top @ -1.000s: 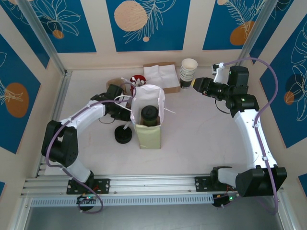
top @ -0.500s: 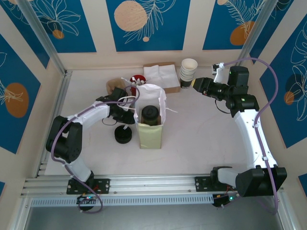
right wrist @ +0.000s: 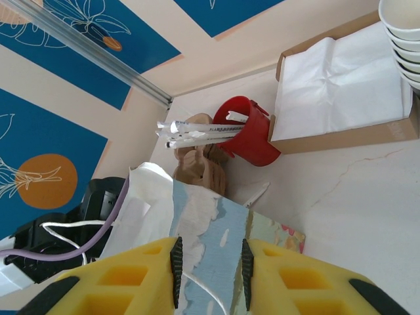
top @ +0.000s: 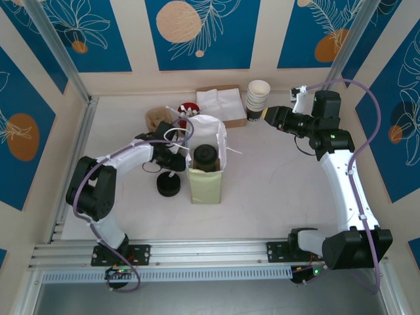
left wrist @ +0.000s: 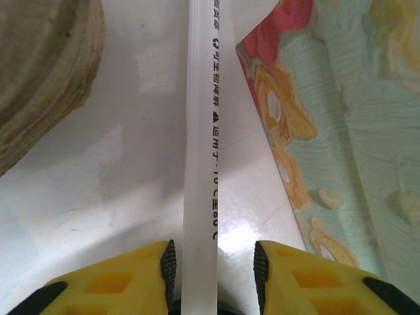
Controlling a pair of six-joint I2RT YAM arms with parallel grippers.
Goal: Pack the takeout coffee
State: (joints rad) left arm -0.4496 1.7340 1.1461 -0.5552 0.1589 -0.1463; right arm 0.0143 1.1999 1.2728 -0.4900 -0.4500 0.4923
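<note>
The takeout coffee [top: 205, 157], an olive-sided cup with a black lid, stands inside the open paper bag [top: 205, 186] at mid-table. My left gripper [top: 177, 157] is low beside the bag's left side. In the left wrist view its jaws [left wrist: 214, 252] stand apart around a white wrapped straw [left wrist: 200, 131], which runs along the left pad and leaves a gap to the right one. My right gripper [top: 266, 115] hovers by the white cup stack, well clear of the bag. Its jaws [right wrist: 209, 262] are apart with nothing held, and the bag's patterned side [right wrist: 210, 230] shows beyond them.
A red holder of wrapped straws [top: 189, 109], a cardboard box of napkins [top: 222, 105] and stacked white cups [top: 258, 98] line the back. A stack of black lids [top: 168, 186] sits left of the bag. Brown sleeves [top: 156, 118] lie behind my left arm.
My left gripper has moved down at the bag's side, and its jaws have narrowed around the straw. The right arm has not moved.
</note>
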